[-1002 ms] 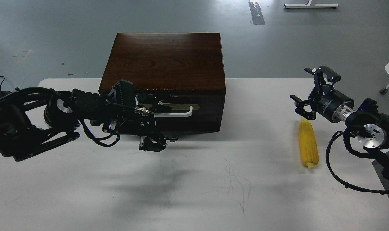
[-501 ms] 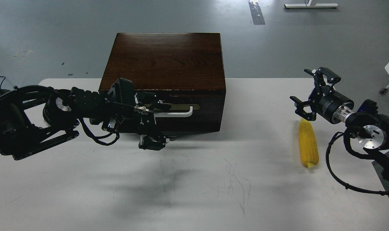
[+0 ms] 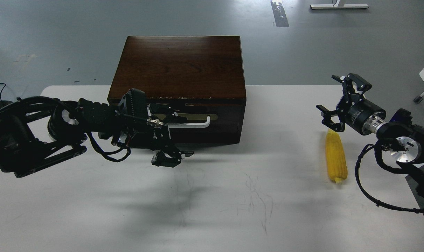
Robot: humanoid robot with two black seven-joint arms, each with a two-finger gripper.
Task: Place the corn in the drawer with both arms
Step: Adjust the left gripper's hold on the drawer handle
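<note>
Left claw (image 3: 169,117), grip unclear, crowds the shut drawer (image 3: 194,120)'s handle (image 3: 197,123) and risks slipping off; right claw (image 3: 338,101), spread wide, may nudge the corn (image 3: 335,159) off the surface (image 3: 233,196)

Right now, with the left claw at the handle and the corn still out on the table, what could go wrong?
1. The left claw sits at the left end of the white handle; an off-centre pull might skew the drawer or slide the box.
2. The corn is round, and the open right claw may roll it away.
</note>
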